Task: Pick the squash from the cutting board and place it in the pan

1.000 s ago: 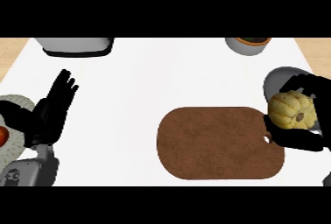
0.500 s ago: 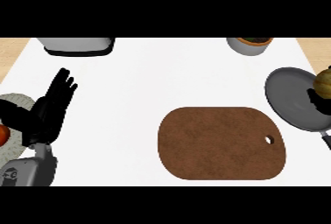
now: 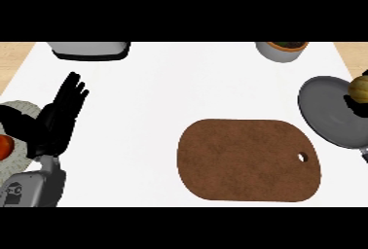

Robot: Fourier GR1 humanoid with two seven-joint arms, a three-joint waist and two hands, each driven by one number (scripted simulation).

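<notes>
The brown cutting board (image 3: 248, 160) lies bare at the centre right of the white counter. To its right sits the grey pan (image 3: 329, 119), partly cut off by the view's edge. The yellow squash (image 3: 360, 86) shows at the right edge, over the pan's far right rim. Just under it are the dark fingers of my right hand (image 3: 357, 106), curled against the squash; most of that hand is out of view. My left hand (image 3: 61, 116) rests open at the left, fingers up.
A grey appliance (image 3: 90, 49) stands at the back left and a pot (image 3: 285, 49) at the back right. A pale plate (image 3: 18, 163) with a red fruit (image 3: 4, 146) lies at the left edge, beside my left forearm.
My right hand has carried the squash to the right, from above the pan's middle to its far right rim, mostly leaving the view. The left hand has kept still.
</notes>
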